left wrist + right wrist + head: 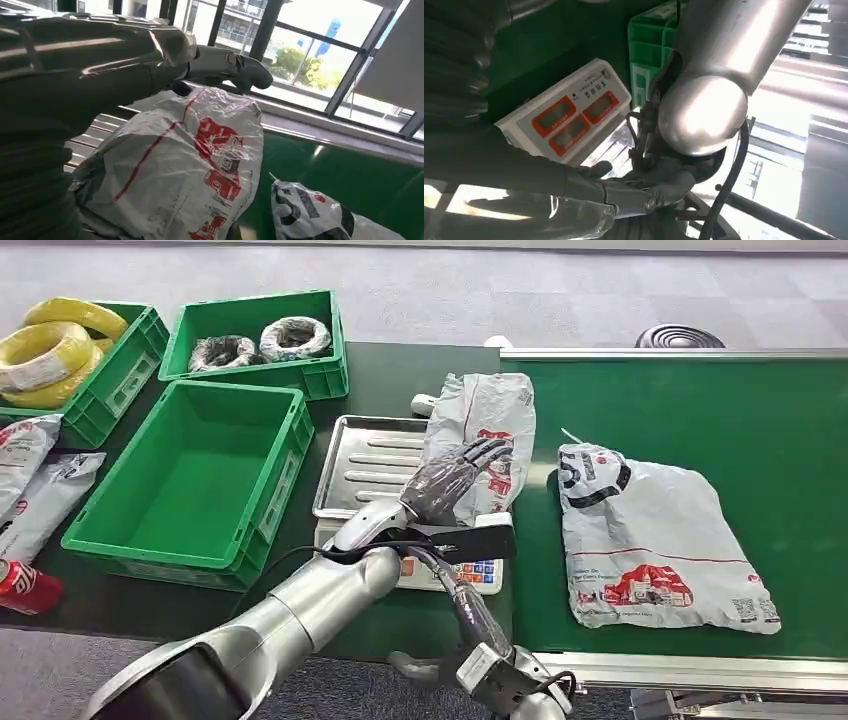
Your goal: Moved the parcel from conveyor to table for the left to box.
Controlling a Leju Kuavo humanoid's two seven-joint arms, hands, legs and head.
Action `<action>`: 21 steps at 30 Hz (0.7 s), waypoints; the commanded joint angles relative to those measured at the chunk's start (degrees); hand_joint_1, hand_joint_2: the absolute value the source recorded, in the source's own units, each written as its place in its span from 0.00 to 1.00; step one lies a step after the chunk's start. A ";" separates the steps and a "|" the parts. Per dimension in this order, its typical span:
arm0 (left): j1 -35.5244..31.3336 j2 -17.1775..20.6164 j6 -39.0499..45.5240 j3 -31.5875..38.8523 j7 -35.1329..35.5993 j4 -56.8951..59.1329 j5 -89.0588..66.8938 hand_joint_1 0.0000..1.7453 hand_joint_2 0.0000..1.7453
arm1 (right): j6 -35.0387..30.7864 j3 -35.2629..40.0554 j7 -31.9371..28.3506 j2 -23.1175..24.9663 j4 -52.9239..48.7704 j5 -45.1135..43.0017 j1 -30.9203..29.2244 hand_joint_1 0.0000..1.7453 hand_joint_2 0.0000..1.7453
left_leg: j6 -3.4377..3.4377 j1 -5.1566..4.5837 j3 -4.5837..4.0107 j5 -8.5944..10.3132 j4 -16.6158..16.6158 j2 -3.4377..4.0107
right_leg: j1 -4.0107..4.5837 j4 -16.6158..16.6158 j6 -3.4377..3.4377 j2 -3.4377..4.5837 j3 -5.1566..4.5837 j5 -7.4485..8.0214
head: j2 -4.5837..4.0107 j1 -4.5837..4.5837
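The left silver arm reaches forward and to the right across the dark green table point(400, 375), its left hand point(452, 480) open against a white plastic mailer parcel with red print point(482, 435); the dark fingers point(487, 450) stretch out over the bag's front while the thick grey thumb point(235, 67) is held out near its upper edge, so the parcel is not gripped. The bag's long axis runs nearly vertical in the head view, its top end pointing away from the robot, and it hangs over the right edge of the ribbed steel weighing tray point(370, 465) of a white scale with red displays point(566, 117), just beside the green conveyor belt point(700, 400). A second white mailer bag with black and red print point(655, 540) lies flat on the belt. The right hand point(624, 192) sits low beneath the scale's front, fingers stretched out and close together, grasping nothing visible. An empty green plastic crate point(190, 485) stands left of the tray.
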 commanded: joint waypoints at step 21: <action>4.14 4.87 -0.74 24.80 -6.58 1.06 -7.00 0.00 1.00 | 6.57 -11.20 4.20 -3.87 -9.22 6.64 3.07 0.00 1.00 | -0.02 0.00 0.07 0.01 -0.06 0.20 | 0.01 -0.07 0.00 0.02 0.04 0.04 | 0.00 0.00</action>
